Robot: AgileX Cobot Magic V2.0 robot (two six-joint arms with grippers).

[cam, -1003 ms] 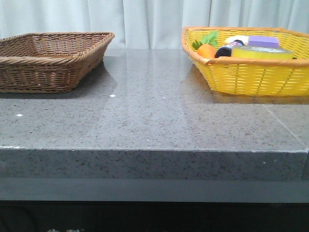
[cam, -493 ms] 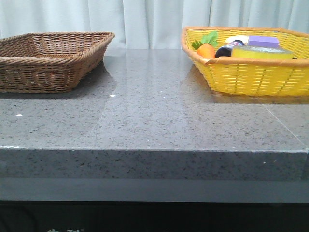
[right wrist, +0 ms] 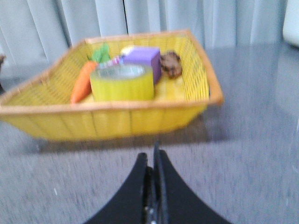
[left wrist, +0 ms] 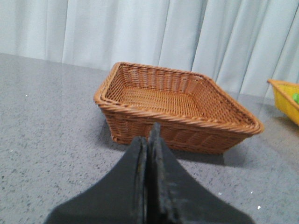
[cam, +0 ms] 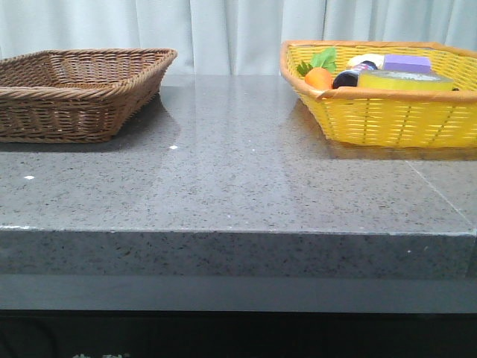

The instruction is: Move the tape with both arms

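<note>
The tape [right wrist: 122, 82] lies flat inside the yellow basket [right wrist: 112, 119], well ahead of the right claw [right wrist: 153, 161] and a little off toward the carrot side of its centre line, with the basket's near wall between the two. Just beside the roll sit a toy carrot [right wrist: 83, 81] and a purple box [right wrist: 143, 59], the box touching or nearly touching its far side (the blur makes contact hard to judge); a small brown thing [right wrist: 171, 63] lies beyond the box.

The right claw has its two black fingers pressed together, with nothing between them, and it touches nothing. It hangs low over the grey tabletop [right wrist: 252, 158], pointing straight at the basket.

The left claw [left wrist: 150, 140] is likewise closed tight and empty, its tips aimed at the near wall of the brown wicker basket [left wrist: 177, 109], which stands just ahead of it on the tabletop. An edge of the yellow basket shows far off to that claw's side.

In the front view neither arm shows; the tape [cam: 406, 80] rests in the yellow basket, well apart from the brown one.
</note>
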